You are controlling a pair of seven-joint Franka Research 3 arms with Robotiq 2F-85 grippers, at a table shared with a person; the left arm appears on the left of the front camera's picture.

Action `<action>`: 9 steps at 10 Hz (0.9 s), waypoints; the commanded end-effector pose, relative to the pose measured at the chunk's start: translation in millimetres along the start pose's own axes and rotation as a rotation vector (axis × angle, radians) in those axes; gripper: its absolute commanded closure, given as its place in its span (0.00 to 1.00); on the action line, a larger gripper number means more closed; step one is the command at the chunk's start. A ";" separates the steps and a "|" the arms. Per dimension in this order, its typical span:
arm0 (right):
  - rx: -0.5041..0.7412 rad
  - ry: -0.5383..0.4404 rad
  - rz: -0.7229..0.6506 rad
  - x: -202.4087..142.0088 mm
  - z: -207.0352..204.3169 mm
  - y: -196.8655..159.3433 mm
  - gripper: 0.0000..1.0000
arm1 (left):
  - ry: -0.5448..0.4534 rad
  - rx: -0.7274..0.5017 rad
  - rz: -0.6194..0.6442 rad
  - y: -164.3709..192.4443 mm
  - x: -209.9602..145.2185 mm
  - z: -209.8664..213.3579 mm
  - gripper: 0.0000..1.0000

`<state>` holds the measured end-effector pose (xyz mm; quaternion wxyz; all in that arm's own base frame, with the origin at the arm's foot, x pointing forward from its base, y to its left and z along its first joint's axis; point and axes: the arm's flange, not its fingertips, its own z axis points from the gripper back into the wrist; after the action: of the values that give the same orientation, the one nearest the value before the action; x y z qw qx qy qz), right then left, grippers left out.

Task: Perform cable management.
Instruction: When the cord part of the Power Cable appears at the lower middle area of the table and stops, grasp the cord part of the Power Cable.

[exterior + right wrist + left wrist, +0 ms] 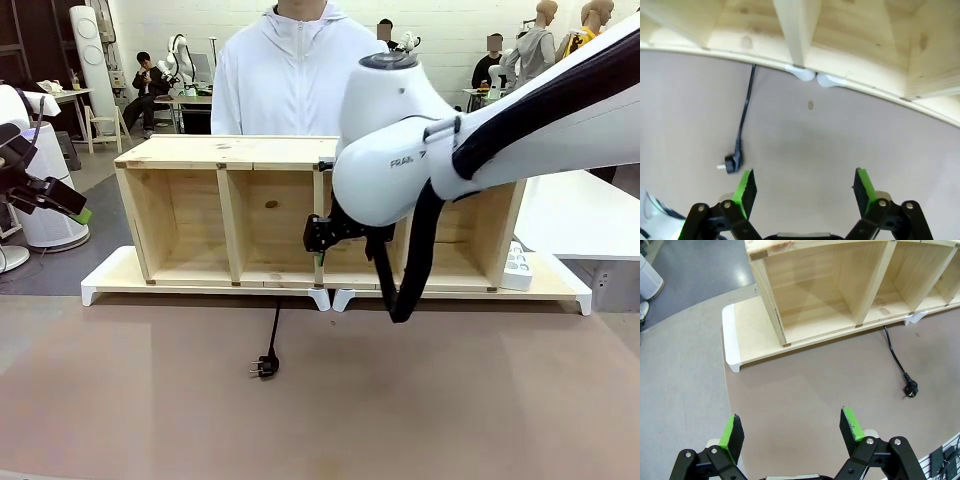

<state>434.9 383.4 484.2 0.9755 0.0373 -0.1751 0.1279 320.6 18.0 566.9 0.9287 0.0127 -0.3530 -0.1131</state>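
The cable (pixel 275 325) is a thin black cord that comes out from under the white riser and ends in a black plug (pixel 265 368) lying on the brown table. In the left wrist view the cable (pixel 895 355) and plug (pixel 910 389) lie far right of my open left gripper (pixel 791 429), which holds nothing. My left gripper (pixel 68 205) hangs at the table's far left. My right gripper (pixel 805 187) is open and empty above the table, with the plug (pixel 732 162) just left of its left finger (pixel 746 187). From the front, my right gripper (pixel 320 258) sits before the shelf's middle divider.
A long wooden shelf box (pixel 240 150) with open compartments stands on white risers (pixel 100 285) across the table's far half. A white power strip (pixel 517 265) lies at its right end. A person in a white jacket (pixel 295 70) stands behind it.
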 end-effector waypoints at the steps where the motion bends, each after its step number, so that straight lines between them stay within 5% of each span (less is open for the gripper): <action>1: -0.040 -0.007 -0.040 16.8 -18.4 30.8 0.00 | -0.006 0.001 0.001 0.1 1.1 -1.6 0.00; 9: -0.001 0.110 -0.081 46.1 -93.8 93.3 0.00 | -0.006 0.001 0.001 0.1 1.1 -1.6 0.00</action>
<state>474.9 485.2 416.2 0.9848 0.0318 -0.1305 0.1104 320.6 17.8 566.8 0.9287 0.0128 -0.3530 -0.1132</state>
